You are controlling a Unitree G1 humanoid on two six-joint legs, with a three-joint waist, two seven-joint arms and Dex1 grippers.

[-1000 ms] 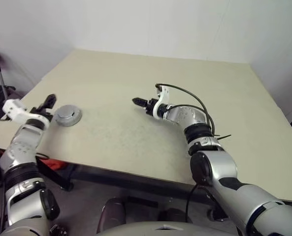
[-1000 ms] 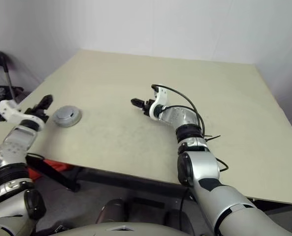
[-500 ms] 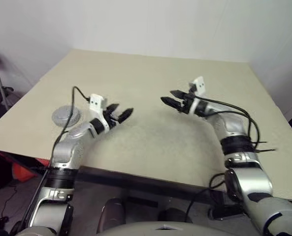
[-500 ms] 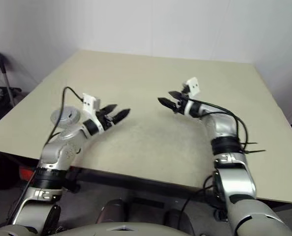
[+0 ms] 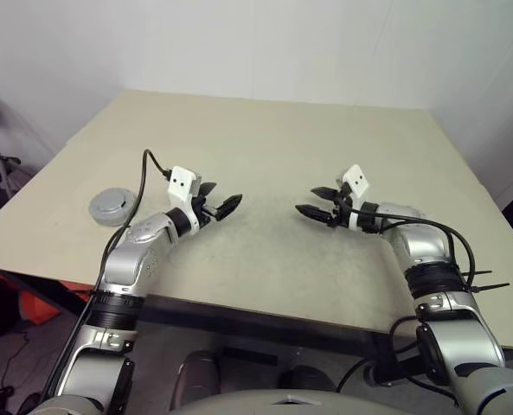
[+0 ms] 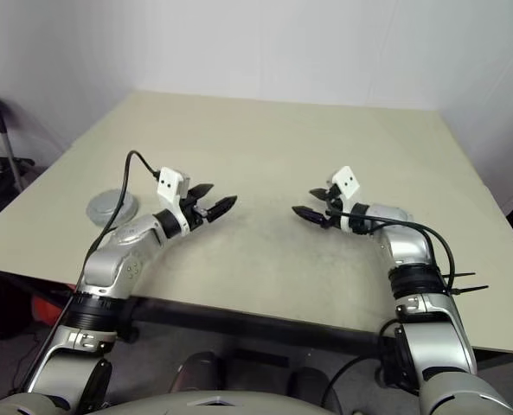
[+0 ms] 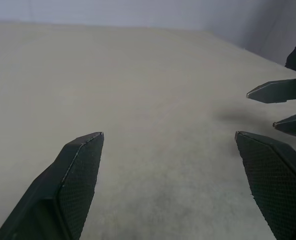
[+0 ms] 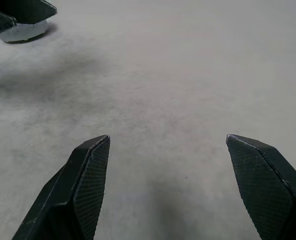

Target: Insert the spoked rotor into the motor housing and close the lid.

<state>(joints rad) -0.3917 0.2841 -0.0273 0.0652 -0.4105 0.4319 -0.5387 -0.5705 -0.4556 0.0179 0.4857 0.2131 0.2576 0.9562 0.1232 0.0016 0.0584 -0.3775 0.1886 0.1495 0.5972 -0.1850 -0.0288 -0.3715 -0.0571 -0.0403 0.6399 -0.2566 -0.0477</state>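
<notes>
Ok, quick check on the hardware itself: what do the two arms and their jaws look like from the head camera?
Both arms have silver-grey shells with black joint bands. Each ends in a white wrist block carrying a small white square camera housing, then two black pointed fingers with finely textured pads. Left gripper has a black cable looping up from the forearm to the wrist. Right gripper has black cables along the forearm, held with zip ties near the elbow.

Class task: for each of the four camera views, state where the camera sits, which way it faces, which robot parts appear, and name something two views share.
Left eye view: on the head, looking forward and down over the beige table; left gripper and right gripper open; round grey metal disc at the table's left.
Right eye view: beside it, same scene.
Left wrist view: along the left gripper's own fingers, facing the right gripper's tips.
Right wrist view: along its own fingers, facing the disc.
Shared: both wrist views show the table.
</notes>
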